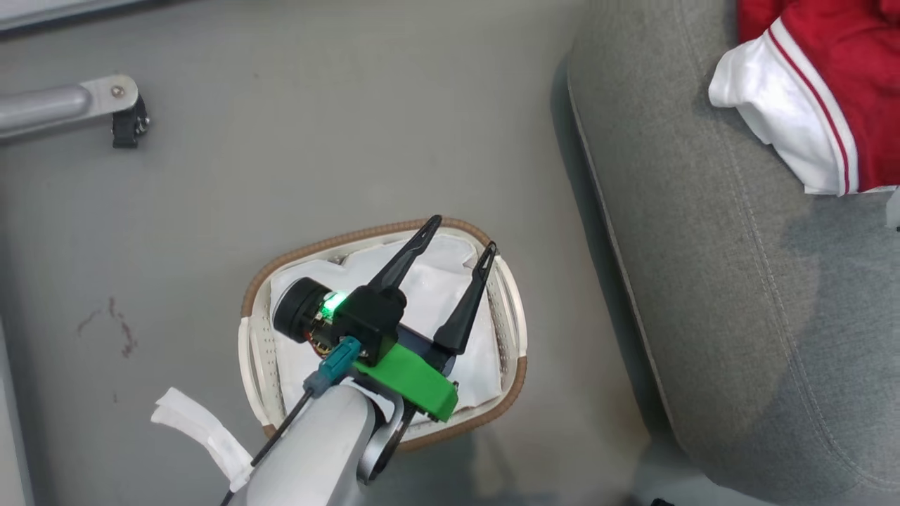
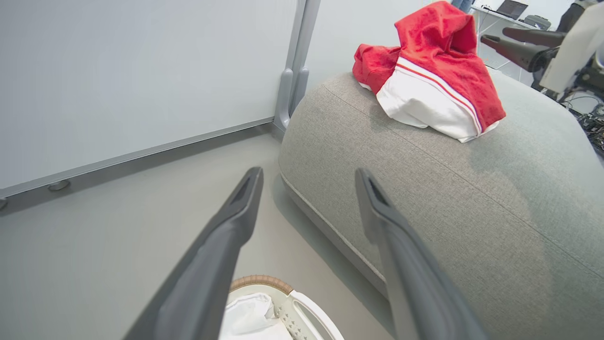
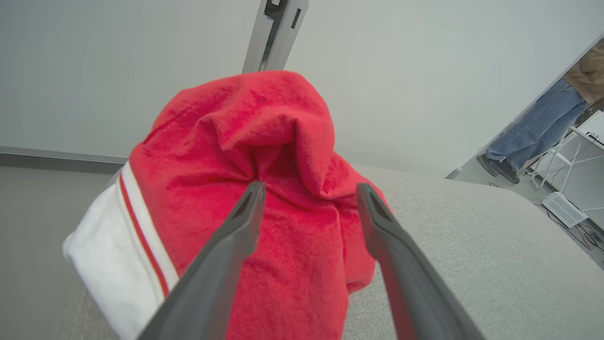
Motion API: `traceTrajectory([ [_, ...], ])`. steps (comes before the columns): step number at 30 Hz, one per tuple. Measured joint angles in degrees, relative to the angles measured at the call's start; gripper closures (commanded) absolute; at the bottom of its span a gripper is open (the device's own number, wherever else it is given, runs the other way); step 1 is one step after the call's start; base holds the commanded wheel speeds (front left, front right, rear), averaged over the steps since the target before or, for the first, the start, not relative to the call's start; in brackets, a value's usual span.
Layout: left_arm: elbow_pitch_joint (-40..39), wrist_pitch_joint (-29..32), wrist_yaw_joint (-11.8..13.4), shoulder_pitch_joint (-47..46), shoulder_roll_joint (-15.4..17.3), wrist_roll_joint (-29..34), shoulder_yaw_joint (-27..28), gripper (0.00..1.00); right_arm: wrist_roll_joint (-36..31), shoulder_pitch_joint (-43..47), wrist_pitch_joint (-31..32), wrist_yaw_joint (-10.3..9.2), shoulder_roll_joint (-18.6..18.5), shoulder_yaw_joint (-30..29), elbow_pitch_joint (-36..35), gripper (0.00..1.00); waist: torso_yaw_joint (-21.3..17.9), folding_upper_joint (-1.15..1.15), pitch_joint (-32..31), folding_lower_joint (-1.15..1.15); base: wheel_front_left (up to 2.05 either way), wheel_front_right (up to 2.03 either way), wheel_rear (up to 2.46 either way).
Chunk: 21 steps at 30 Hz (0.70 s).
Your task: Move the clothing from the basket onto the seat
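Clothing (image 1: 830,70): red with a white panel and red-striped trim, heaped on the seat (image 1: 738,281); cut off by the top and right edges of the head view, number of garments in the heap not discernible. Basket (image 1: 380,230): on the floor (image 1: 281,140) just beside the seat, white liner (image 1: 436,281) inside, near portion hidden under the left arm (image 1: 323,450). Left tool (image 1: 464,232): above the basket, fingers spread wide, holding nothing. Right tool (image 3: 311,188): fingers wide apart just in front of the heap, nothing clamped; contact with the cloth hard to judge. Person's legs (image 3: 533,127): at the right wrist view's edge, upper body cropped.
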Motion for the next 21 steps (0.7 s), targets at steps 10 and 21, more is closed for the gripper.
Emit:
traceTrajectory([
  [10,0.12,0.00,0.03,6.25,-1.02,-1.72,9.36,0.00,0.67,3.21,0.00,0.00,1.36,4.43,-0.81,0.00,1.81,0.00,-10.35,0.00,0.00,0.00,0.00],
  [21,2.46,0.00,2.42,11.67,-1.14,-2.91,19.07,0.00,3.71,9.83,0.00,0.00,11.66,8.99,-4.93,0.00,5.46,0.00,-19.23,0.00,0.00,0.00,0.00],
])
